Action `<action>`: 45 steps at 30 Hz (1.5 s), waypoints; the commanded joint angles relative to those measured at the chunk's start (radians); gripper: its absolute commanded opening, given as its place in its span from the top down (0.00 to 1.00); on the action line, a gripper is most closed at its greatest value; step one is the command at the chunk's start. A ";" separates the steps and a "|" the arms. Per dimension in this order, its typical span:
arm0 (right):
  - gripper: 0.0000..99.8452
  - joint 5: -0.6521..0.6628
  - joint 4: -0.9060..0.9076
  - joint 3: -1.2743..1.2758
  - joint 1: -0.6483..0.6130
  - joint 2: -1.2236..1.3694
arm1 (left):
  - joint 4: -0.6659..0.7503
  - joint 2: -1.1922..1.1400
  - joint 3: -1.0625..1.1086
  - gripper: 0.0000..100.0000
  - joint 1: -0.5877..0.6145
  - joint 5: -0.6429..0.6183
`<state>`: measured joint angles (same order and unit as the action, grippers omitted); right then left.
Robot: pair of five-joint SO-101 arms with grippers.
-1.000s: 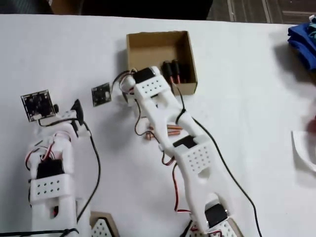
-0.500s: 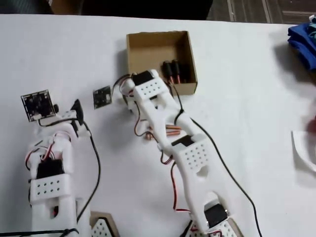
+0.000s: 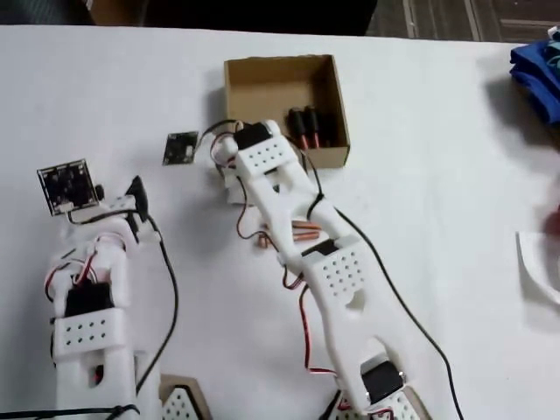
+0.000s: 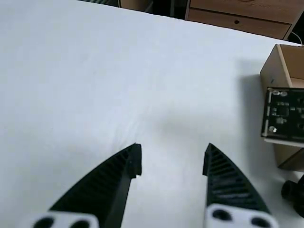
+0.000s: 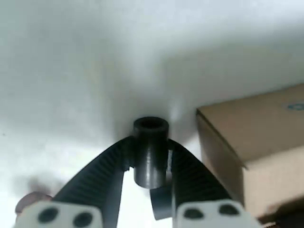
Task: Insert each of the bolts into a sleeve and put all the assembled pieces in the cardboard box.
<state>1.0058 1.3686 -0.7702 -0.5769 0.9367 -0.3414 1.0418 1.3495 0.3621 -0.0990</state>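
In the right wrist view my right gripper [image 5: 151, 146] is shut on a black sleeve [image 5: 151, 156], held upright just above the table beside a corner of the cardboard box [image 5: 256, 137]. From above, the right arm [image 3: 267, 162] ends at the near left corner of the cardboard box [image 3: 262, 87], which holds two assembled pieces [image 3: 306, 127]. Copper bolts [image 3: 304, 231] lie on the table partly under that arm. My left gripper [image 4: 172, 148] hangs open over bare table at the left, with nothing between its fingers.
The right arm's camera board [image 3: 180, 148] sticks out to the left of the box. A blue cloth [image 3: 535, 74] lies at the far right edge, and a white object [image 3: 535, 267] sits at the right. Open table surrounds the left arm [image 3: 87, 297].
The right arm's wrist has shifted slightly toward the far side with the sleeve, its camera board moving along with it. The left arm has stayed still.
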 commanded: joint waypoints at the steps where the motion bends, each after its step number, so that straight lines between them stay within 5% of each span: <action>1: 0.98 -0.011 0.070 -0.017 -0.013 -0.002 | 0.002 0.023 -0.042 0.77 0.008 0.003; 4: 0.98 -0.075 0.159 -0.017 -0.010 -0.035 | 0.002 0.023 -0.044 0.77 0.008 0.002; 9: 0.98 -0.381 0.160 -0.017 0.022 -0.137 | 0.003 0.023 -0.042 0.77 -0.002 0.002; 18: 0.98 -0.647 0.182 -0.005 0.061 -0.444 | -0.002 0.023 -0.039 0.77 -0.124 -0.002; 26: 0.98 -0.779 0.395 -0.006 0.186 -0.562 | -0.005 0.018 -0.041 0.77 -0.221 -0.219; 34: 0.98 -0.905 0.398 0.115 0.285 -0.889 | 0.003 0.015 -0.045 0.77 -0.381 -0.350; 38: 0.98 -0.908 0.315 0.304 0.298 -1.079 | -0.003 0.015 -0.042 0.77 -0.468 -0.354; 45: 0.98 -0.911 -0.188 1.016 0.323 -1.406 | -0.037 0.014 -0.042 0.77 -0.491 -0.356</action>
<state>0.1036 1.4131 -0.0537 -0.2608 -0.2877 -0.3644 1.0418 1.3495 -0.1166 -0.4457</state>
